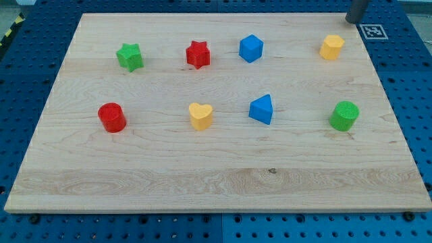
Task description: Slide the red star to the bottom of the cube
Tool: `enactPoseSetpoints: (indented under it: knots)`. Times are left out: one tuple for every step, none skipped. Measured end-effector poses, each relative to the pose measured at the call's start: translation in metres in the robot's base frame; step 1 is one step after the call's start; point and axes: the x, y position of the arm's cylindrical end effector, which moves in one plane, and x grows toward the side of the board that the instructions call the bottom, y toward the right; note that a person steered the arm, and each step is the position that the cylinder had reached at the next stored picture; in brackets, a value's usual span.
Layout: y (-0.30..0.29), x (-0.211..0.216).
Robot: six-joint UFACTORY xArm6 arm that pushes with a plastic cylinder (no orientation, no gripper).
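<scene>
Task status: not started, by my judgement. The red star point(198, 55) sits just beside the blue cube point(251, 48), on the cube's view-left side, with a small gap between them; nothing is touching it. It has yet to be brought round to the spot below the cube, which is bare wood at present, with the blue triangular block point(262, 109) further down that same column.

My tip point(352, 21): at the view's top right corner, just at the desk point(216, 179) edge. Only a short dark stub of the rod shows, and whether the end rests on the wood or just off it I cannot tell. I have no fingers; there is nothing to clench or release, only the rod end, and it touches no block.

Positions relative to my tip: red star well away to the view's left and slightly lower; cube between us, nearer the star. The yellow block point(331, 47) is the closest piece, just below and left of the tip.

Red star appearance: small, flat-topped, five blunt points, solid red, lying flat.

Remaining work, as I judge it: travel left across the top row, get to the star's upper left side, push it down and right until it sits beneath the cube.
</scene>
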Motion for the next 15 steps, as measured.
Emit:
enactPoseSetpoints:
  knots:
    - [-0.003,-0.002]
    - [-0.055,-0.008]
    - [-0.128,-0.024]
    - [-0.195,-0.025]
    - [-0.204,-0.024]
    - [-0.204,-0.024]
    - [-0.218,-0.024]
    - [-0.271,-0.02]
    - [-0.327,-0.017]
    - [-0.37,0.011]
    - [-0.392,0.054]
    - [-0.392,0.107]
    - [-0.384,0.16]
    - [-0.369,0.17]
    - [-0.381,0.157]
